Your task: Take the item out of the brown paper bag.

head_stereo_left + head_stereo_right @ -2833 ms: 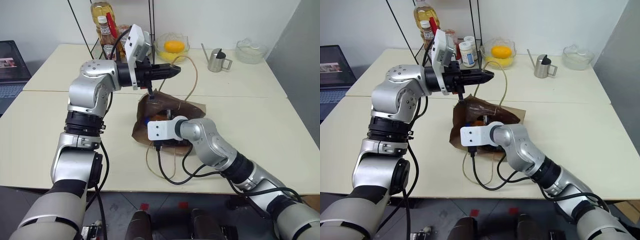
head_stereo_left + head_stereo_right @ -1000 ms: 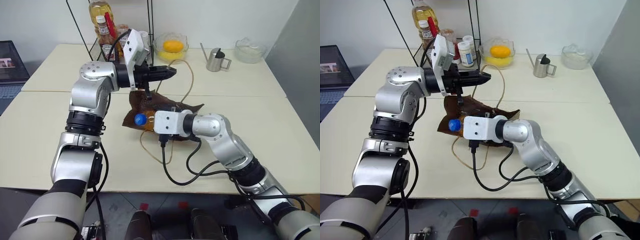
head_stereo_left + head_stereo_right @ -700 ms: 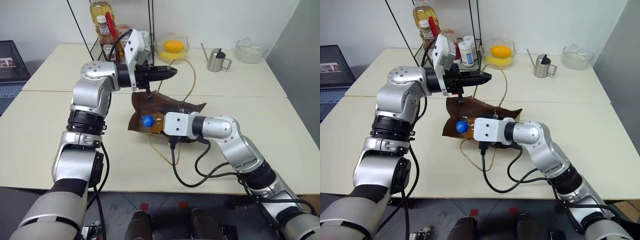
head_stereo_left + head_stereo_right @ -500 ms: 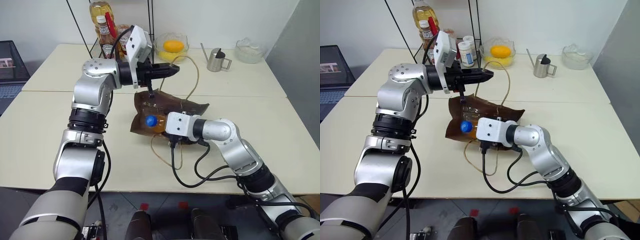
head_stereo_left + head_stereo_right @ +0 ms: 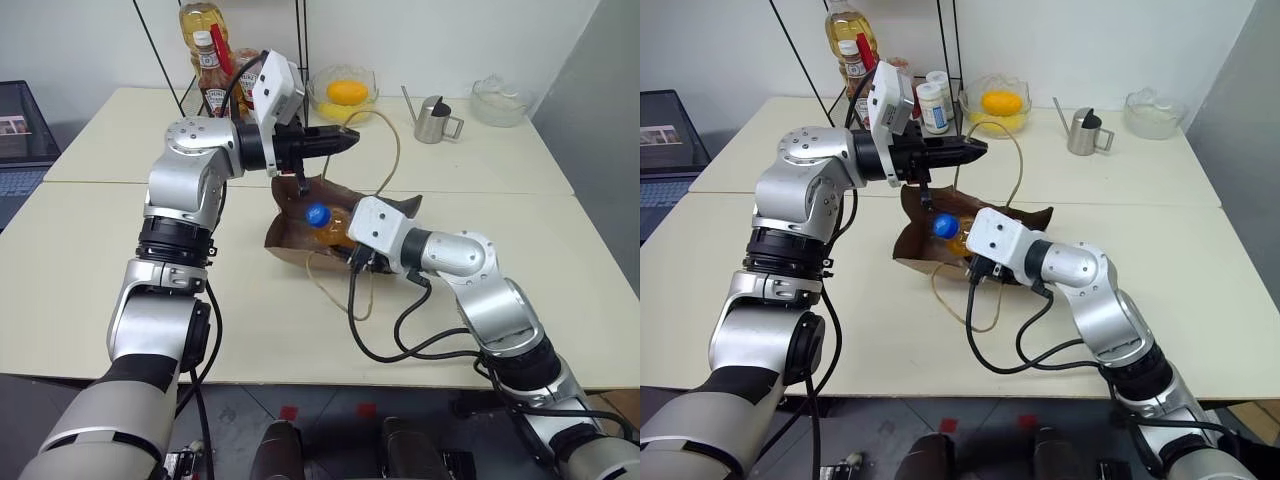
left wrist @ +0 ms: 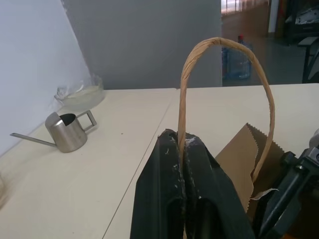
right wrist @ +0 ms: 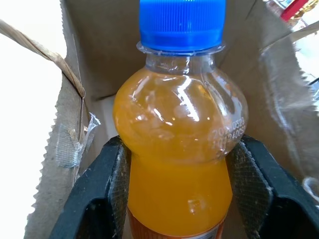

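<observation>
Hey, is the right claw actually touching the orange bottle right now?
Touching. In the right wrist view both fingers of the right claw press against the sides of the orange bottle.

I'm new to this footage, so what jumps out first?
The small clear bottle of orange liquid with a blue cap, clamped in the right gripper at the mouth of the brown paper bag mid-table. Above it, the left gripper pinches the bag's tan cord handle.

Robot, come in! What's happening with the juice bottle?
Left pincer shut on bag handle. Right pincer grips bottle, cap out of bag. Nothing blocking.
</observation>
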Controlling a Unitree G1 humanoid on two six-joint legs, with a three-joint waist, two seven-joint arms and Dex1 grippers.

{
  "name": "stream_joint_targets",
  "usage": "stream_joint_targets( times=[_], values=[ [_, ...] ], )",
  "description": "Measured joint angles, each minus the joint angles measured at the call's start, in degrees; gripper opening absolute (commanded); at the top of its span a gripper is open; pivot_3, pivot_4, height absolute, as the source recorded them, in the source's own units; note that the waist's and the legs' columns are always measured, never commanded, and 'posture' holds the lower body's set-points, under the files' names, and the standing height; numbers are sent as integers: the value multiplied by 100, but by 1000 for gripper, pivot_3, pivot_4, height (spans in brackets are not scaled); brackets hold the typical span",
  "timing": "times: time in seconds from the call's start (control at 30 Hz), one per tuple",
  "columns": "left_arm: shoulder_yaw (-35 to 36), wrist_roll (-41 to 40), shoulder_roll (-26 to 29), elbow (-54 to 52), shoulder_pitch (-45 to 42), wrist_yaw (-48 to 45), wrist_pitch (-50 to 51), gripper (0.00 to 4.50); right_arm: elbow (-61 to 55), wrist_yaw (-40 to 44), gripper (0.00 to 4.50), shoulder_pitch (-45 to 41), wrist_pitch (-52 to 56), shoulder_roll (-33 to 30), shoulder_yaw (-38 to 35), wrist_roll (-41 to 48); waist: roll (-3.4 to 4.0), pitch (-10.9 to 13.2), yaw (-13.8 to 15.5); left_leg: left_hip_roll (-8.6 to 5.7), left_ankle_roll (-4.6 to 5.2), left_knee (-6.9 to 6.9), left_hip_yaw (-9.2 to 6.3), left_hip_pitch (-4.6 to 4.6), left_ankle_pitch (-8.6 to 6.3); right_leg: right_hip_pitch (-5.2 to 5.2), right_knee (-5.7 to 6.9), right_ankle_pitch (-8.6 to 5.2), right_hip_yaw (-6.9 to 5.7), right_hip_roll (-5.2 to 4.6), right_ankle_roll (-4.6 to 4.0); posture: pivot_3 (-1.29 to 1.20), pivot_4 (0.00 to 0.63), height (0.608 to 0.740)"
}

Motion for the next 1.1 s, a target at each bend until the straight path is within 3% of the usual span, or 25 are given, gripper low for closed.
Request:
stream_joint_targets(
  times=[0.13, 0.43, 0.63, 0.73, 1.1],
  values=[
    [3, 0, -41, 4, 0, 62, -66, 0, -236, -133, 2411, 144, -87, -52, -28, 117, 0, 0, 0, 0, 0, 0, 0, 0, 0, 0, 0, 0, 0, 0, 0, 0, 150, 740],
    [46, 28, -57, 219, -6, 184, -223, 0, -538, -211, 2411, 758, -1837, -622, -163, 261, -3, 2, 2, -1, 1, 0, 1, -1, 0, 0, -3, 0, 1, 0, 0, 0, 150, 740],
    [48, 47, -60, 256, -9, 190, -262, 0, -822, -246, 2411, 907, -2295, -678, -506, 532, -3, 2, 6, 0, -1, 0, 1, -1, 0, 1, -3, 0, 1, 0, 0, 0, 150, 740],
    [47, 82, -74, 349, -22, 190, -347, 0, -1047, -270, 2411, 901, -2107, -645, -734, 741, -3, 2, 6, 0, -1, 0, 1, -1, 0, 1, -2, 0, 1, 0, 0, 0, 150, 740],
    [46, 230, -169, 781, -80, 204, -652, 0, -2240, -816, 2410, 320, 125, -661, -2078, 1721, -2, 2, 11, -1, 0, -1, 1, -1, 0, 1, -2, 0, 0, 0, 0, 0, 150, 740]
  ],
)
